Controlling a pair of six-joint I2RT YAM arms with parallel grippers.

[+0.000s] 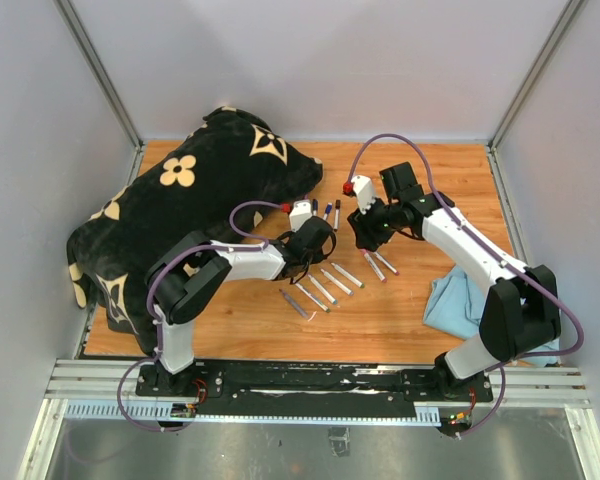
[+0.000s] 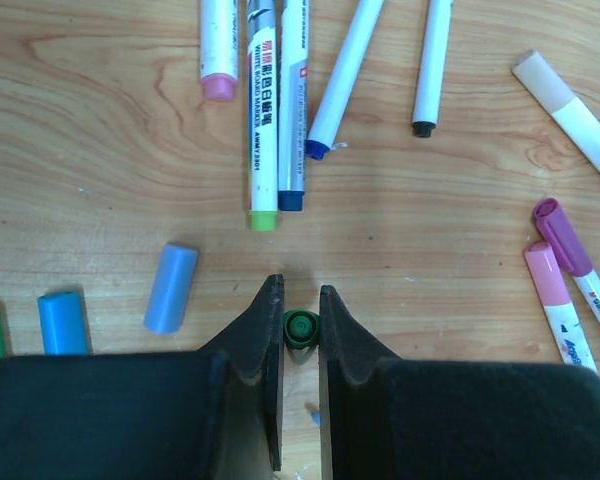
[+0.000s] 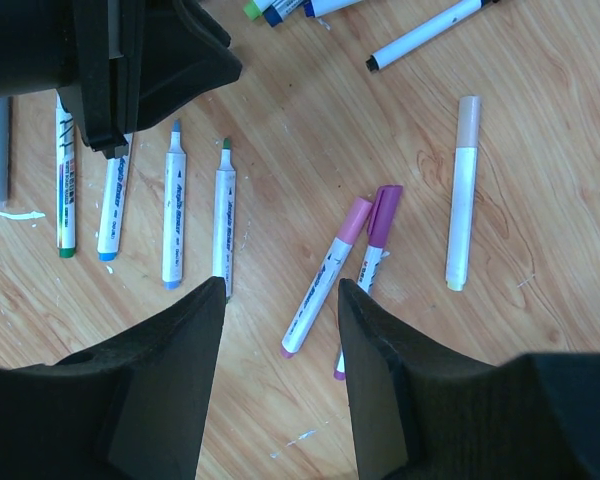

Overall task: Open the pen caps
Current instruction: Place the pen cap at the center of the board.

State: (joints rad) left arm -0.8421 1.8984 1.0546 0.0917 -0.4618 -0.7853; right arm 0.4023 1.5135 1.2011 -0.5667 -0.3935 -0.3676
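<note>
Eight markers [image 2: 263, 120] are lying across the left wrist view's top and right, two loose blue caps [image 2: 170, 287] at lower left, one green cap [image 2: 301, 328] at bottom centre.

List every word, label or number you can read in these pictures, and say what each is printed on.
"WHITE BOARD MARKER": barrel of the green-ended marker; the code and characters beside it are too blurred.
Pink-capped marker: blue script, cut off, unreadable.
Blue-tipped marker, right wrist view: print too small.
Blanket: flower signs, no letters legible.
</note>
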